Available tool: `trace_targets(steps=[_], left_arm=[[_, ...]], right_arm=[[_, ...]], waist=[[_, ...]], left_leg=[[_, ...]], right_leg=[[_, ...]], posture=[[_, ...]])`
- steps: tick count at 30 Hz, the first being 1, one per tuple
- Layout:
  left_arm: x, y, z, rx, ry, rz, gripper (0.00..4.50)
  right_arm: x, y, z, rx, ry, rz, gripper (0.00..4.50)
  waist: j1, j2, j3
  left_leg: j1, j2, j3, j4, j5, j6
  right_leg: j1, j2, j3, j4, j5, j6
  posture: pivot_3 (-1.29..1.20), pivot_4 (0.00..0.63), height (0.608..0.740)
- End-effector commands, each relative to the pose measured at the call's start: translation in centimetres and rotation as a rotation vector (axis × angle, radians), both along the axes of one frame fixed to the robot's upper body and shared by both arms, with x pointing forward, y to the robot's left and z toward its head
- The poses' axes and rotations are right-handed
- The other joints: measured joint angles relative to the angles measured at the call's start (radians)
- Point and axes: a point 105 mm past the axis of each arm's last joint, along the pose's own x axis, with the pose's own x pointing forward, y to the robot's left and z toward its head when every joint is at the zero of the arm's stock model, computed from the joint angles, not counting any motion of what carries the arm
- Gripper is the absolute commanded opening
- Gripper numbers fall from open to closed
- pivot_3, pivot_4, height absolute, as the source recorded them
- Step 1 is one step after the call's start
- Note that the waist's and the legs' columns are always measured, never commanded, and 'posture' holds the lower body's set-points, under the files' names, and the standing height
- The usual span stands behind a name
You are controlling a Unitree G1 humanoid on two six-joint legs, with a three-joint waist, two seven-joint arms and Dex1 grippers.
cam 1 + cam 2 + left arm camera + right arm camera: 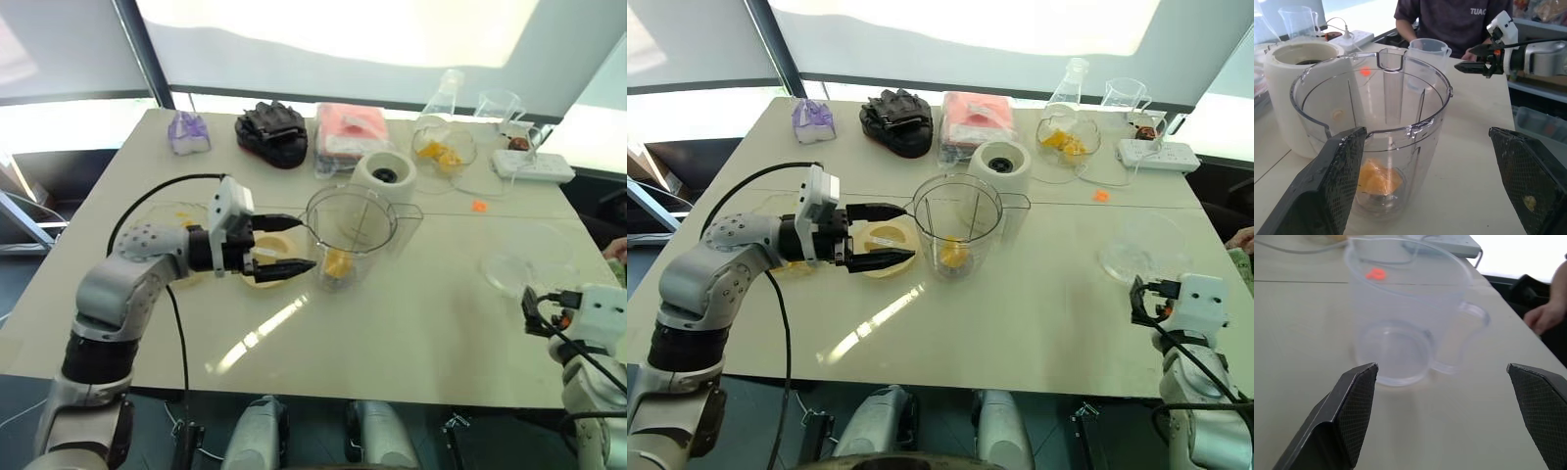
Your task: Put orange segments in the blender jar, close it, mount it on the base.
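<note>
Because made of clear hard plastic, treat the blender jar (351, 235) as light, stiff and slick; take by the rim or side handle. Stands upright mid-counter (411, 333), uncovered, one orange segment (336, 262) inside, just before the white base (384, 176). Note parted fingers on the left gripper (306, 244), beside the jar wall above a yellow disc (884, 245). Same wide spread on the right gripper (532, 311), facing a clear measuring cup (1400, 308). Mind the bowl of segments (443, 149) beyond the base.

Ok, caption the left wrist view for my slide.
Open left claw facing the uncovered blender jar, orange segments at its bottom, white base beside it.
</note>
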Motion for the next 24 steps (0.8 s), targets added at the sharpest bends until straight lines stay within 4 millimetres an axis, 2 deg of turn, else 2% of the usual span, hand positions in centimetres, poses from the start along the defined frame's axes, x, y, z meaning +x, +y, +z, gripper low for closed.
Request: trace_targets(steps=[1,10,19,24], left_arm=[[-0.1,-0.1,0.8,-0.025,-0.036,0.004,4.17],[-0.2,-0.2,0.5,-0.025,-0.031,0.041,4.17],[-0.4,-0.3,0.7,-0.029,-0.029,0.059,4.17],[-0.4,-0.2,0.9,-0.025,-0.028,0.067,4.17]], right_arm=[[0.6,-1.6,1.0,-0.066,-0.037,-0.038,4.40],[3.1,-2.7,-0.3,-0.060,-0.025,-0.009,4.40],[5.3,-4.1,-0.3,-0.090,-0.051,-0.072,4.40],[6.4,-4.1,-0.6,-0.083,-0.062,-0.074,4.40]], waist=[[-0.003,0.000,0.000],[-0.007,0.001,0.000],[-0.015,0.001,0.001],[-0.025,0.001,0.001]], left_leg=[[0.000,0.000,0.001,0.000,0.000,0.000],[0.002,0.000,0.002,-0.002,0.000,0.000],[0.003,0.000,0.004,-0.002,0.000,0.000],[0.003,0.000,0.004,-0.002,0.000,0.000]], right_leg=[[0.000,0.000,0.001,0.000,0.000,0.000],[0.000,0.002,0.005,0.000,0.000,0.000],[0.000,0.003,0.008,0.000,0.000,0.000],[0.000,0.003,0.008,0.000,0.000,0.000]], posture=[[0.00,0.150,0.740],[0.00,0.150,0.740],[0.00,0.150,0.740],[0.00,0.150,0.740]])
